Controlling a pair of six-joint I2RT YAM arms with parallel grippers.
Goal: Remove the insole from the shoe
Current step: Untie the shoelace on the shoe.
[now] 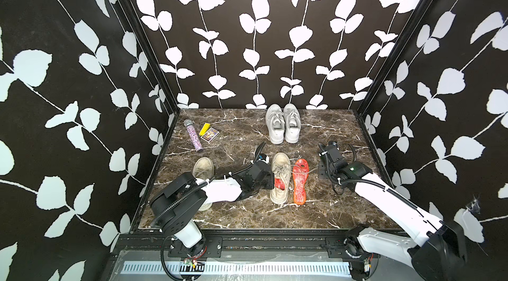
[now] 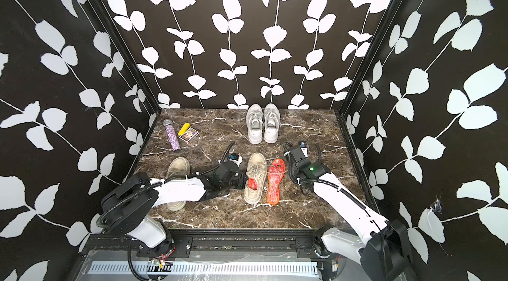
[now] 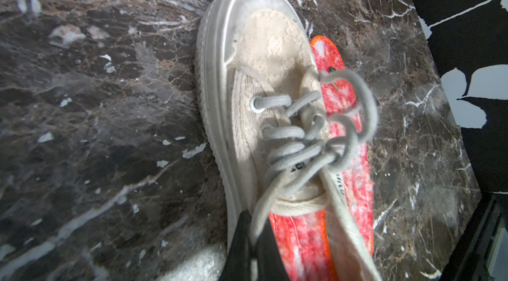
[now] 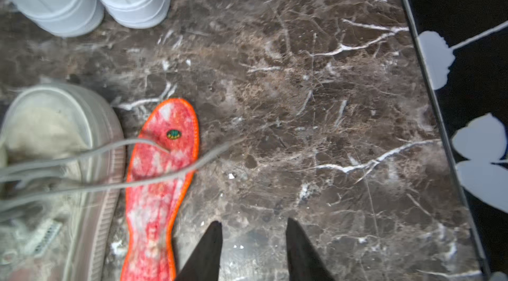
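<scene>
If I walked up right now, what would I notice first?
Probably the bright red-orange insole, lying flat on the dark marble table just beside the worn beige shoe, near the middle. More red shows inside that shoe's opening. Behind them, a clean pair of white sneakers stands by the back wall with its big white leaves.

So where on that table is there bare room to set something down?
Bare: the table between the beige shoe, loose red insole and near edge, and the back right corner beside the white sneakers. Crowded: the middle, where left gripper and right gripper flank shoe and insole, and the back left, with microphone and card box.
</scene>
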